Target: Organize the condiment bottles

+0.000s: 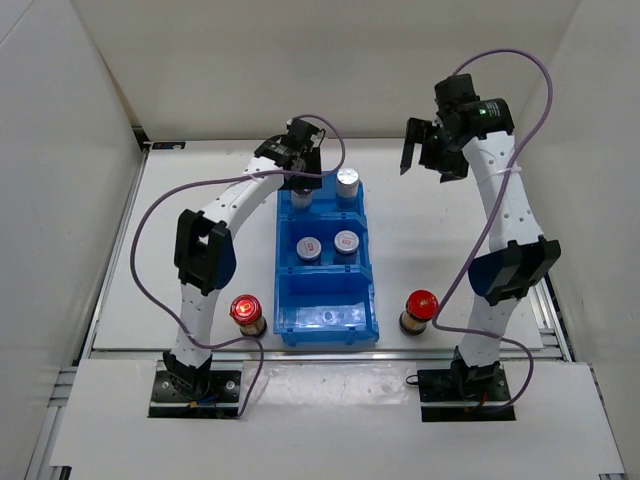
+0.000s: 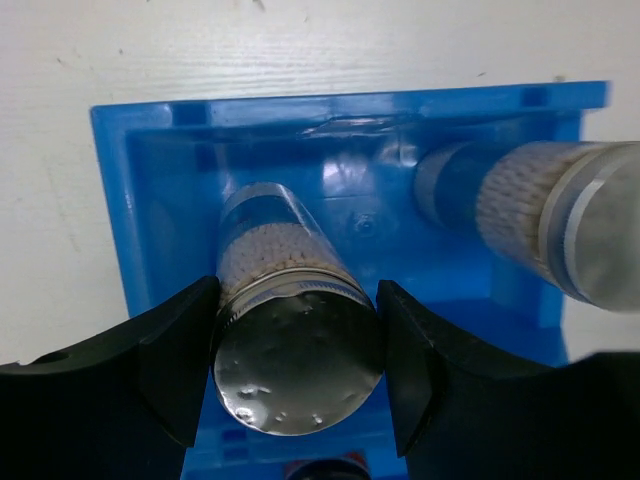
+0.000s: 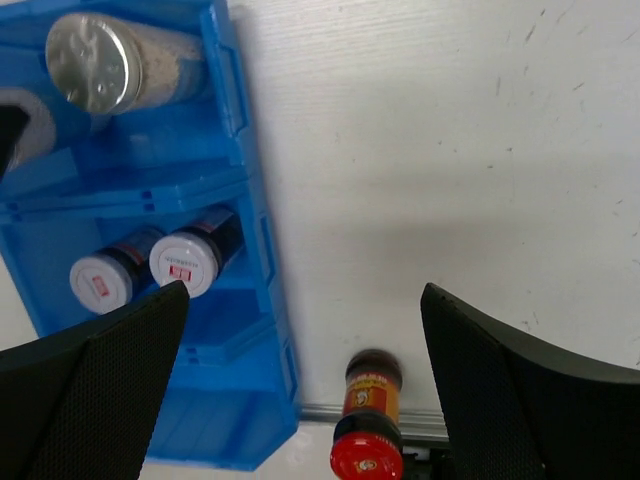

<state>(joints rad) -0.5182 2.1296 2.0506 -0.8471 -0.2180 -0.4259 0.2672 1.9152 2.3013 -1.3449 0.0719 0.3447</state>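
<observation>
My left gripper reaches down into the far compartment of the blue bin. In the left wrist view its fingers press both sides of the cap of a tall silver-capped bottle standing there. The second silver-capped bottle stands beside it on the right. Two short bottles with red-marked caps stand in the middle compartment. Two red-capped brown bottles stand on the table, one left and one right of the bin. My right gripper hangs open and empty, high above the table at the right.
The bin's near compartment holds no bottles. White walls enclose the table on three sides. In the right wrist view the right red-capped bottle stands by the metal front rail, between my spread fingers but far below them.
</observation>
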